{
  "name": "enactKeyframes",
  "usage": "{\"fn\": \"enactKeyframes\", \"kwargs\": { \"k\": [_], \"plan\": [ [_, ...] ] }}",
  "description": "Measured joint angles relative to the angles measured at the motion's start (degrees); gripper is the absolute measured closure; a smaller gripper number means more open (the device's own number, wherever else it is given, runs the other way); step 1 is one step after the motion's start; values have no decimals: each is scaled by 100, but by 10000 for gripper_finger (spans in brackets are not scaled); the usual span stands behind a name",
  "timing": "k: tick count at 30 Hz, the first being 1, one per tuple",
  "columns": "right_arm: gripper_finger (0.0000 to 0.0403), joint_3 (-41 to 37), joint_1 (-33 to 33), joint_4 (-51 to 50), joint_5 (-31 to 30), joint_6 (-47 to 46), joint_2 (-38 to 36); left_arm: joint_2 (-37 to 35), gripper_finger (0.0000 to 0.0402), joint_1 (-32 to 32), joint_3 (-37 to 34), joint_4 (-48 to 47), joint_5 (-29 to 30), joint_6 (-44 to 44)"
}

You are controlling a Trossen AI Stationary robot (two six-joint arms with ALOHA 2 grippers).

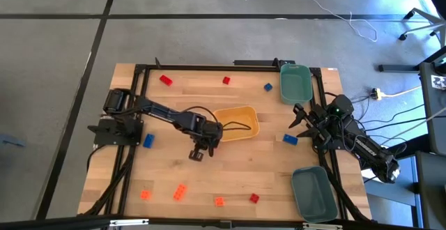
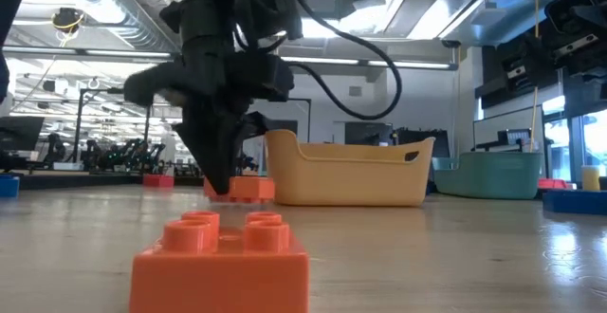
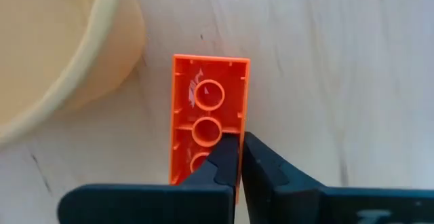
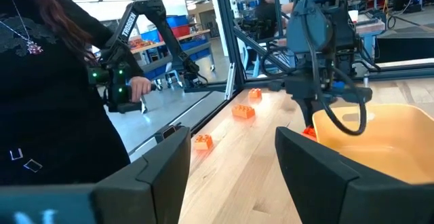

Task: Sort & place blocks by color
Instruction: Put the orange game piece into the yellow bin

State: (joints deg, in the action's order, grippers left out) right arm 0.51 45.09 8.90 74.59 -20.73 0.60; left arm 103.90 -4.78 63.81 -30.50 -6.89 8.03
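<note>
— Slippage is your risk: left gripper (image 3: 239,157), jaws narrow, pinches only one wall of the orange block (image 3: 207,108) at centre frame, beside the yellow tray (image 1: 237,122).
— And the right gripper (image 4: 230,157)?
— Jaws wide, idle at right.

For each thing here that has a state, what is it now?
left gripper: shut on the orange block.
orange block: lying hollow side up beside the yellow tray.
yellow tray: upright, nothing seen inside.
right gripper: open, empty.
</note>
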Motion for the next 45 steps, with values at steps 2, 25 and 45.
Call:
{"fn": "enactKeyframes", "kwargs": {
  "k": [2, 25, 45],
  "plan": [
    [185, 0, -1, -1, 0, -2, 0, -129, 399, -2, -2, -189, -1, -278],
    [185, 0, -3, 135, 143, -1050, 1, -1197, 401, 1336, 2317, -1599, 1086, -1240],
    [185, 1057, -5, -1696, -3677, 875, 86, 1143, 401, 1660, 4345, -2469, -469, -1060]
  ]
}}
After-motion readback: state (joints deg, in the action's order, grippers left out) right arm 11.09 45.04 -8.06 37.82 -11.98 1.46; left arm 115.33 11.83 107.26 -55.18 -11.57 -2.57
